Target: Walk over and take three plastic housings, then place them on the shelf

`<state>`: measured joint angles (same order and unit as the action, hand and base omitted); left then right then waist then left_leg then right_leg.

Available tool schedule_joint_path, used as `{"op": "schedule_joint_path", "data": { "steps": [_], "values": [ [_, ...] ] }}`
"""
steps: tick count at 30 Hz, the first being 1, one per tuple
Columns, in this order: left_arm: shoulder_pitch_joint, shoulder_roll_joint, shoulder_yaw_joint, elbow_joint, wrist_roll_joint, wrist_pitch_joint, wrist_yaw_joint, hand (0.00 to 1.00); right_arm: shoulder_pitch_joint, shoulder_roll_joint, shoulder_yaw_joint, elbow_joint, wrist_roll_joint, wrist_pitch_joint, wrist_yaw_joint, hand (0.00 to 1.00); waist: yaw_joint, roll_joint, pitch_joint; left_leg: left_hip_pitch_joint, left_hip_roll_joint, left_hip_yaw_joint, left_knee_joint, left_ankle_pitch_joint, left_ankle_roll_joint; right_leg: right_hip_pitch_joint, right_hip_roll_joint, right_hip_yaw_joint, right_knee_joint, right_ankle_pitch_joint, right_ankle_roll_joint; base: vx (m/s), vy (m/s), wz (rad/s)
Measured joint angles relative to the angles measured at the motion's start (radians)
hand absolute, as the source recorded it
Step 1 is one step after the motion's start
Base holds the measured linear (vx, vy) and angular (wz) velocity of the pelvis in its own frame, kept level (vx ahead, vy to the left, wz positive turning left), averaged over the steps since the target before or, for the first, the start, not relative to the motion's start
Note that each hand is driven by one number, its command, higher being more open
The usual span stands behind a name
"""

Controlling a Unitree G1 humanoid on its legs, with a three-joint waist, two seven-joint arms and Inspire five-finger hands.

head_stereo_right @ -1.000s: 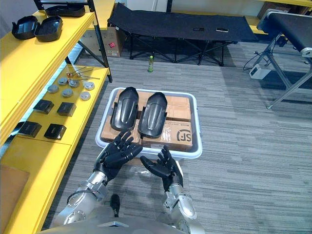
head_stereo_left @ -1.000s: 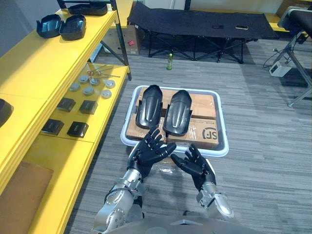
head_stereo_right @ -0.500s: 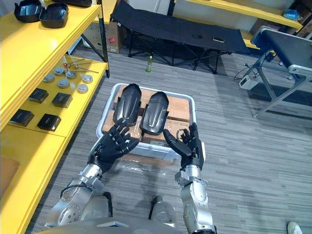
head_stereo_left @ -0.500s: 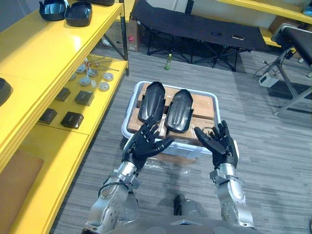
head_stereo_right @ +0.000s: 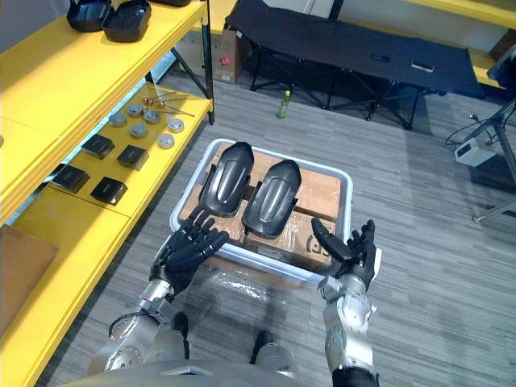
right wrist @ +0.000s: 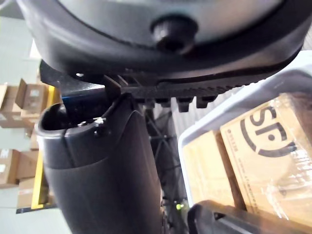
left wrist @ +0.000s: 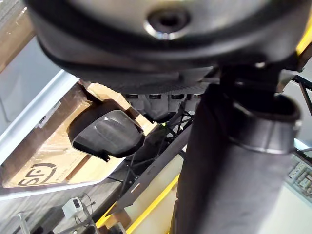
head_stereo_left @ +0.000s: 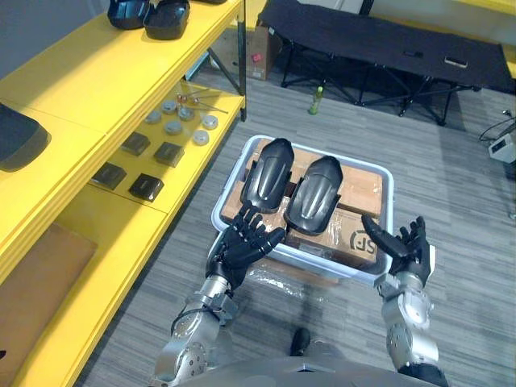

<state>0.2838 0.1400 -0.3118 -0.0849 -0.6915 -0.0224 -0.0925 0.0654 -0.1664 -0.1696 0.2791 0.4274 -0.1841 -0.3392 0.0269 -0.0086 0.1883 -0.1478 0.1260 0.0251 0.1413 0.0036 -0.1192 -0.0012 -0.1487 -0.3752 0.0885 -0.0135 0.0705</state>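
My left hand (head_stereo_left: 239, 244) is nearest to me, with the fingers straight and spread and nothing in it. It hangs over the near left corner of the white tray (head_stereo_left: 229, 189), and its fingertips come close to the near end of the left housing (head_stereo_left: 268, 173); I cannot tell if they touch it. My right hand (head_stereo_left: 407, 248) is also released, fingers spread and pointing up, with the palm turned toward the tray. It stands just beside the near right corner of the tray and holds nothing. The tray sits on the grey floor and is filled with cardboard boxes (head_stereo_left: 363, 185) wrapped in clear film. On top of the boxes two black plastic housings lie side by side with the rounded backs up: the left one, and the right housing (head_stereo_left: 314, 193) just beside it. In my left wrist view one of these housings shows on the cardboard past my fingers. On my left runs the yellow shelf (head_stereo_left: 97, 81). On its lower board there is a brown sheet (head_stereo_left: 32, 274) near me, then small black square parts (head_stereo_left: 133, 165), and farther on some round grey discs (head_stereo_left: 181, 121). On the upper board a dark shell-like part (head_stereo_left: 20, 139) lies at the edge of the view, and at the far end two more black housings (head_stereo_right: 127, 18) rest together. Beyond the tray a small green bottle (head_stereo_left: 317, 98) stands on the floor, and behind it is a black folding cot (head_stereo_left: 387, 40).
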Motion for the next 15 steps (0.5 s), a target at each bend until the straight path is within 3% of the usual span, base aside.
{"op": "schedule_joint_path", "data": {
  "steps": [7, 15],
  "values": [
    [-0.061, 0.037, -0.004, 0.0, -0.006, 0.0, 0.004, 1.0, -0.213, -0.12, -0.057, 0.131, -0.002, 0.026, -0.085, 1.0, 0.023, 0.023, 0.121, -0.004, -0.032, 0.024, -0.088, 0.051, 0.038, -0.053, -0.033, 0.009, 0.038, 0.007, 0.011, -0.09, 0.051, 0.06],
    [-0.088, 0.037, -0.028, 0.008, -0.027, -0.029, 0.021, 1.0, -0.461, -0.252, -0.056, 0.288, -0.211, 0.118, -0.129, 1.0, 0.037, 0.054, 0.216, -0.078, -0.058, -0.001, -0.092, 0.098, 0.06, -0.129, -0.063, -0.004, 0.087, 0.011, 0.017, -0.05, 0.028, 0.15]
  ]
}}
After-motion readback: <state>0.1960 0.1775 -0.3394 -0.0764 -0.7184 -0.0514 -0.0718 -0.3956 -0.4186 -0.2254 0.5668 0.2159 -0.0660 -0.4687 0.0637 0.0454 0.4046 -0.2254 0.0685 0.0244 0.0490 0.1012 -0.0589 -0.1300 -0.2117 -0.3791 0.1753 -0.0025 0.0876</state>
